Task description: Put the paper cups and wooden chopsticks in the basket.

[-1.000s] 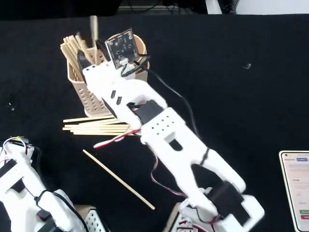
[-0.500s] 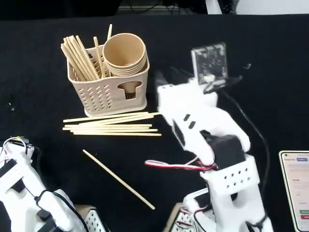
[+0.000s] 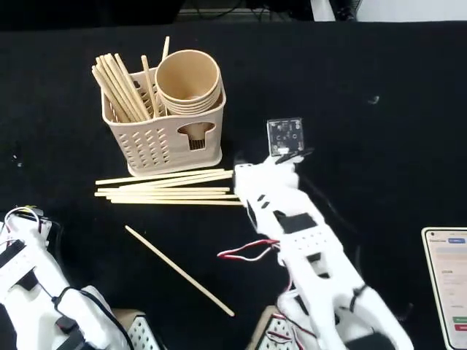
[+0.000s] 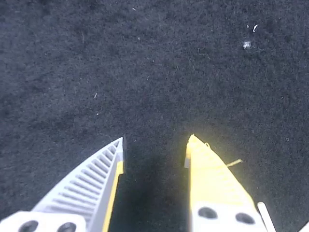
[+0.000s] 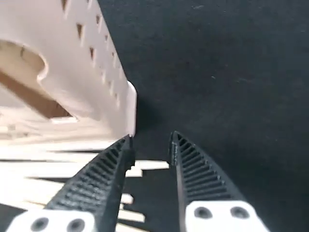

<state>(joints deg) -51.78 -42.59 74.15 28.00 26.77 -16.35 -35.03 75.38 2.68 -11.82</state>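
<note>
The right claw (image 5: pixel 150 136) is slightly parted and empty, its tips at the ends of the loose wooden chopsticks (image 5: pixel 58 169). Just beyond stands the basket (image 5: pixel 91 63), holding the paper cups (image 3: pixel 187 76). The left claw (image 4: pixel 155 139) gapes, empty.

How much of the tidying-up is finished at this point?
Done: a stack of paper cups and a bunch of chopsticks stand in the basket. In hand: the right pincer, open and empty, sits at the ends of the chopstick pile beside the basket. To do: that pile and one lone chopstick lying apart on the table.
</note>
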